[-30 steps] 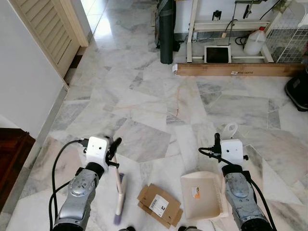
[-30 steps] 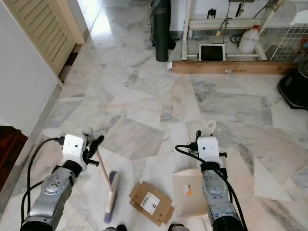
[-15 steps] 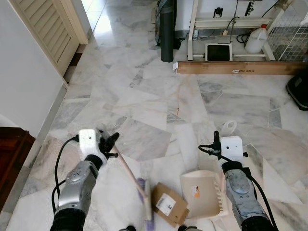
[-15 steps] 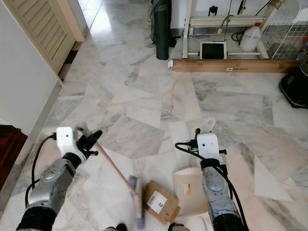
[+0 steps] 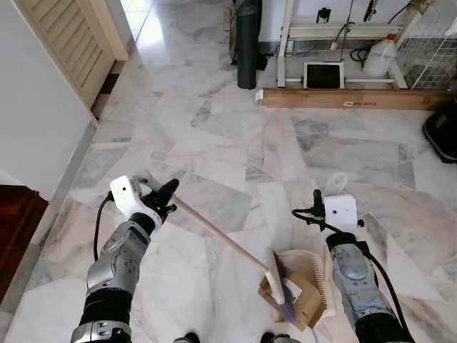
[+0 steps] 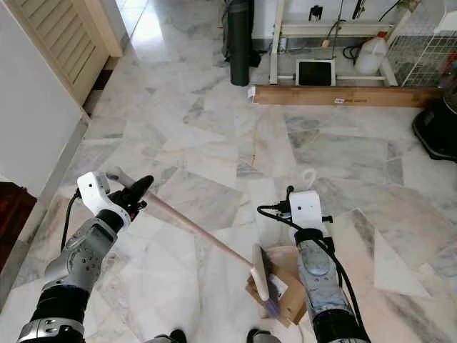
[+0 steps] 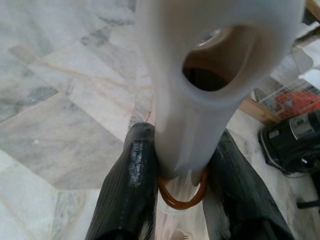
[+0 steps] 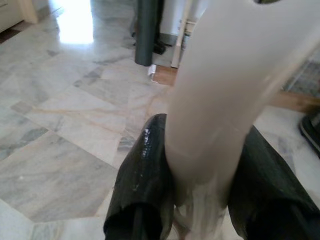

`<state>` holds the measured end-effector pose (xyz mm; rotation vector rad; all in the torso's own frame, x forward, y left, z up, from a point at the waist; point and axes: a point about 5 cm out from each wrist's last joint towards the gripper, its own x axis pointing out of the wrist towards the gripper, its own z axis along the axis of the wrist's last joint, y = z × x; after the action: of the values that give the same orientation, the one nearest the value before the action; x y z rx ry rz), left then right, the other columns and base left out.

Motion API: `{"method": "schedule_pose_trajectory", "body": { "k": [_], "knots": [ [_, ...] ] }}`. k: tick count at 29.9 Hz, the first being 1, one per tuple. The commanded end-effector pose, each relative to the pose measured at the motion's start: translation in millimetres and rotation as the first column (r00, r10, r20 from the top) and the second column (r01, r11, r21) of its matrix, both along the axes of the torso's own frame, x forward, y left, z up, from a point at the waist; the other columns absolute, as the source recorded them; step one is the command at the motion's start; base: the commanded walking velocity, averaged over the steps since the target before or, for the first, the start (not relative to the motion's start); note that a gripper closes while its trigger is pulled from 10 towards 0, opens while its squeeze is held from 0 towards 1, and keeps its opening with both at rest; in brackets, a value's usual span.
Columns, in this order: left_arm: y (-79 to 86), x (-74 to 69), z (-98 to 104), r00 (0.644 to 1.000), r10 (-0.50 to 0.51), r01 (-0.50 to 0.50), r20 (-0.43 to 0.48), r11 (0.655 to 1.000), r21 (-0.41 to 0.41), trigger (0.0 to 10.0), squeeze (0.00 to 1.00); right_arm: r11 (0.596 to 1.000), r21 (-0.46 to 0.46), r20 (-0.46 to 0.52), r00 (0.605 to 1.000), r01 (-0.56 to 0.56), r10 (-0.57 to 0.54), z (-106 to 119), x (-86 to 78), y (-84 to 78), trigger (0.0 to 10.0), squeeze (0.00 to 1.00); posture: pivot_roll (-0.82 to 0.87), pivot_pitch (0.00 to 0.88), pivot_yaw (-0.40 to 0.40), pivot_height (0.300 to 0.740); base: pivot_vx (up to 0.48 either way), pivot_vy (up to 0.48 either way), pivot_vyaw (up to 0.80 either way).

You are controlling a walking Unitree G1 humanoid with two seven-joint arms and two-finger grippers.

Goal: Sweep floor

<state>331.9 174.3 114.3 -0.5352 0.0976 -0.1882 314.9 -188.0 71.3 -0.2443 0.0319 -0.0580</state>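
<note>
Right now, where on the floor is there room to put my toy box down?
Bare marble floor lies open between the louvered door and the wooden plank. It is crowded by the robot's feet, where the brush, cardboard box and dustpan meet.

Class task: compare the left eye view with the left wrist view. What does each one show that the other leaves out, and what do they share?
Left eye view alone: the broom head pushing the cardboard box onto the dustpan, whose handle the right gripper clamps.

Left wrist view alone: close up, the handle's hanging hole and an orange ring around it between the black fingers.

Both: the left gripper clamped on the broom handle, above the marble floor.
</note>
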Motion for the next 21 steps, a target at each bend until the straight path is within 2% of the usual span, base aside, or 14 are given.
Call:
{"method": "schedule_pose_trajectory", "body": {
  "k": [1, 2, 6, 11, 18, 21],
  "knots": [
    [0.0, -2.1, 4.4, 0.999, -0.014, 0.013, 0.030, 0.999, 0.036, 10.0, 0.00, 0.991, 0.127, -0.148, 0.989, 0.033, -0.014, -30.9, -12.3, 10.6, 10.0, 0.00, 0.08, 0.170, 0.087, 0.740, 0.000, 0.000, 0.00],
    [0.0, -2.1, 4.4, 0.999, -0.014, 0.013, 0.030, 0.999, 0.036, 10.0, 0.00, 0.991, 0.127, -0.148, 0.989, 0.033, -0.014, -30.9, -12.3, 10.6, 10.0, 0.00, 0.08, 0.170, 0.087, 0.740, 0.000, 0.000, 0.00],
    [0.9, -1.4, 15.9, 0.995, 0.020, -0.032, 0.098, 0.992, 0.126, 10.0, 0.00, 0.959, 0.262, -0.098, 0.992, 0.105, -0.082, -15.9, 0.2, 7.0, 10.0, 0.00, 0.09, 0.142, 0.084, 0.740, 0.000, 0.000, 0.00],
    [-2.6, -2.5, 19.4, 0.992, 0.009, -0.031, 0.125, 0.985, 0.168, 10.0, 0.00, 0.928, 0.345, -0.087, 0.989, 0.139, -0.116, -9.2, 8.4, 5.7, 10.0, 0.00, 0.10, 0.120, 0.081, 0.740, 0.000, 0.000, 0.00],
    [-7.1, -6.1, 17.8, 0.990, 0.002, -0.031, 0.140, 0.979, 0.199, 10.0, 0.00, 0.896, 0.419, -0.060, 0.989, 0.146, -0.133, -3.6, 12.8, 4.9, 10.0, 0.00, 0.10, 0.097, 0.080, 0.740, 0.000, 0.000, 0.00],
    [-8.4, -6.9, 19.3, 0.988, 0.006, -0.038, 0.154, 0.978, 0.207, 10.0, 0.00, 0.895, 0.422, -0.061, 0.989, 0.145, -0.132, -3.3, 14.0, 4.9, 10.0, 0.00, 0.10, 0.088, 0.079, 0.740, 0.000, 0.000, 0.00]
  ]
}}
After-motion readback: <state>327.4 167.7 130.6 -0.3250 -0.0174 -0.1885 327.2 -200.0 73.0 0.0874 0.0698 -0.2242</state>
